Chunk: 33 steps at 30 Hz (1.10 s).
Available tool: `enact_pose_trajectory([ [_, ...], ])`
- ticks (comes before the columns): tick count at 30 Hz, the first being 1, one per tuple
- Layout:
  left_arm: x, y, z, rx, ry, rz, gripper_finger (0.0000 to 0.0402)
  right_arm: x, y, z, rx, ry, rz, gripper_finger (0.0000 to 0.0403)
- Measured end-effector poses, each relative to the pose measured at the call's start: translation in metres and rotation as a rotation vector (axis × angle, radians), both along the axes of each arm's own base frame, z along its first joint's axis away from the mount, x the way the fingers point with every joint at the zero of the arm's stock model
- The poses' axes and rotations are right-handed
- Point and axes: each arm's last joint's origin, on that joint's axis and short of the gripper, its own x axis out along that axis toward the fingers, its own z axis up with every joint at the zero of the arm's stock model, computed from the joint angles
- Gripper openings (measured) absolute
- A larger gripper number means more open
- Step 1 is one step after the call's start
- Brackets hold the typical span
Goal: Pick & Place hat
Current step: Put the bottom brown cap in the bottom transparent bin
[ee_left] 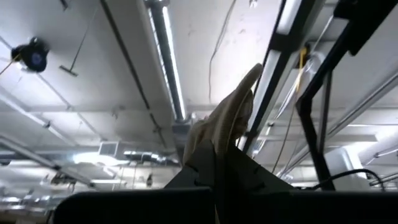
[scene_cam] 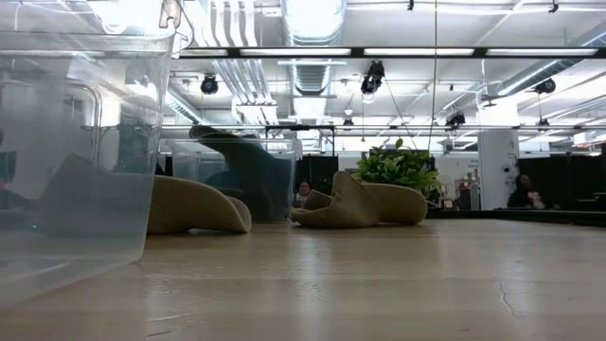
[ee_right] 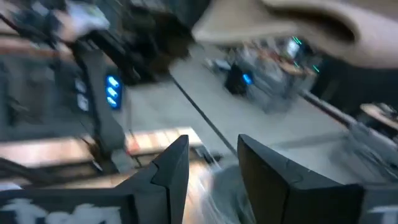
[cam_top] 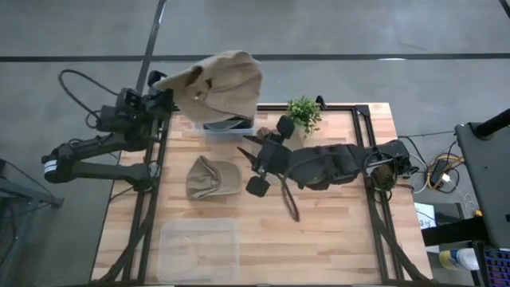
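Tan hat (cam_top: pixel 217 82) above clear bin (cam_top: pixel 229 125).

one hat (cam_top: pixel 212 177) lies on the table (cam_top: pixel 335 231), between plant (cam_top: pixel 304 112) and bin (cam_top: pixel 198 250).

One tan hat (cam_top: pixel 219 84) hangs raised over table's far edge; 2nd tan hat (cam_top: pixel 211 177) lies flat mid-table.

no text, label, brand, number or sign can be read in any view.
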Motion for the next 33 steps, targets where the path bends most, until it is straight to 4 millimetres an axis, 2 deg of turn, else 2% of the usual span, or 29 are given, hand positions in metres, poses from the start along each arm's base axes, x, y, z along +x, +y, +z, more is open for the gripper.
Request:
enact_pose_trajectory([
  [3, -0.004, -0.002, 0.002, 0.040, -0.041, -0.017, 0.0006, 0.004, 0.003, 0.006, -0.008, -0.070, 0.092, 0.0125],
  [6, -0.007, -0.004, 0.004, 0.059, -0.082, -0.047, 0.0006, 0.010, 0.001, 0.009, -0.021, -0.143, 0.095, 0.0123],
  [11, -0.008, -0.005, 0.005, 0.068, -0.094, -0.090, 0.0006, 0.019, -0.009, 0.009, -0.047, -0.219, 0.074, 0.0125],
  [22, 0.002, -0.002, 0.001, 0.093, -0.077, -0.069, 0.0006, 0.040, -0.034, 0.003, 0.037, -0.321, 0.159, 0.0128],
  [33, 0.006, -0.001, -0.001, 0.103, -0.058, -0.071, 0.0006, 0.041, -0.036, 0.008, 0.028, -0.382, 0.199, 0.0114],
])
